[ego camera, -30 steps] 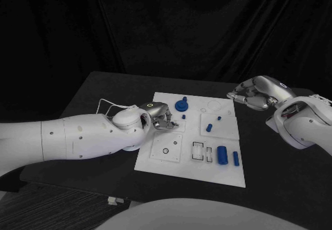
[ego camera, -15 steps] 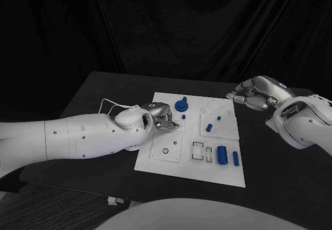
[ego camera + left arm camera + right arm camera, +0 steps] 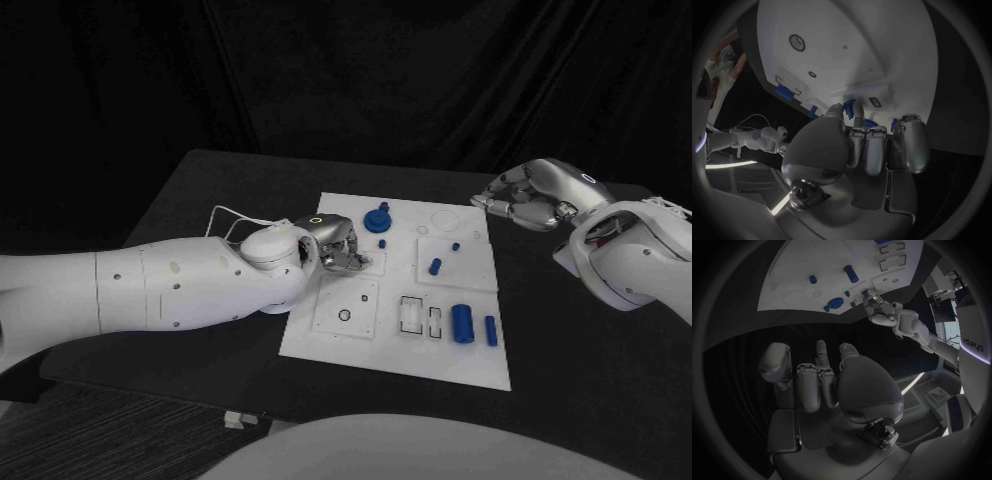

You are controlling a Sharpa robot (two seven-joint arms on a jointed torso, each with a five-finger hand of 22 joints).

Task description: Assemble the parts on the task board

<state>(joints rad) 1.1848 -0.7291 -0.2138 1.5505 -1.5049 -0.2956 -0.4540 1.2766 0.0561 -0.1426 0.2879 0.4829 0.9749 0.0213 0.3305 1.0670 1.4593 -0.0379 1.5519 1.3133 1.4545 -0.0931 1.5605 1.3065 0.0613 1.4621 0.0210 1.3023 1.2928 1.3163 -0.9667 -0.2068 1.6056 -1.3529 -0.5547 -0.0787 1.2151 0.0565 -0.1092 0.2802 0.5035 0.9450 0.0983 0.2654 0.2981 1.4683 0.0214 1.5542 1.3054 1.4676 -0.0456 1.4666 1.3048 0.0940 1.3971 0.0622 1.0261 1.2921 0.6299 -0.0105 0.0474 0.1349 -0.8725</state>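
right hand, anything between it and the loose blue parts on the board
Nothing visible. The right hand hovers off the board's far right corner, fingers curled, holding nothing. Only bare board separates it from the small blue pieces. The left hand works at the opposite side.

The task board (image 3: 476, 365) lies mid-table (image 3: 216, 190). The left hand (image 3: 338, 248) sits over its left side, just before the knobbed part (image 3: 379, 219) — hovering above the surface. The right hand (image 3: 534, 197) hangs beyond the far right corner. Two cylinders (image 3: 463, 323) lie near the right edge.
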